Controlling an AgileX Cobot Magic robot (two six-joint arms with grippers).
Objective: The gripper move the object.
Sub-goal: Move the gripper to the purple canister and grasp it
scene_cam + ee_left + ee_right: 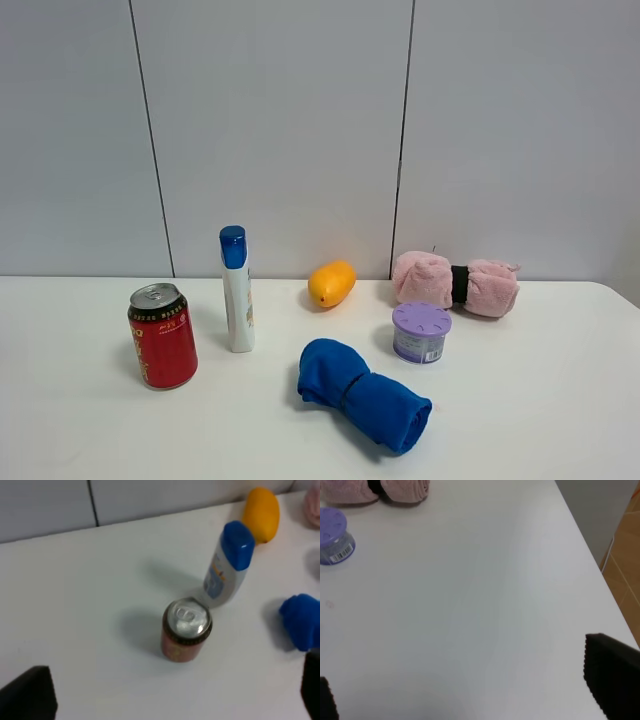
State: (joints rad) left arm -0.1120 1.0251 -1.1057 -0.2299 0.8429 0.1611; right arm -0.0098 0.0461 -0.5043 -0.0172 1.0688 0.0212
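Observation:
The lavender round container (421, 332) with a slotted lid stands on the white table (560, 400), right of centre, in front of the pink rolled towel (456, 283). It also shows in the right wrist view (334, 543), with its barcode label facing the camera, far from the right gripper (470, 692). That gripper is open and empty; its black fingers (612, 677) show only at the frame edges. The left gripper (170, 697) is open and empty, above the table near the red soda can (186, 629). Neither gripper shows in the exterior high view.
A red soda can (162, 335), a white bottle with a blue cap (237, 289), an orange fruit (331, 283) and a rolled blue cloth (363, 393) are on the table. The table's right edge (592, 555) drops off to the floor.

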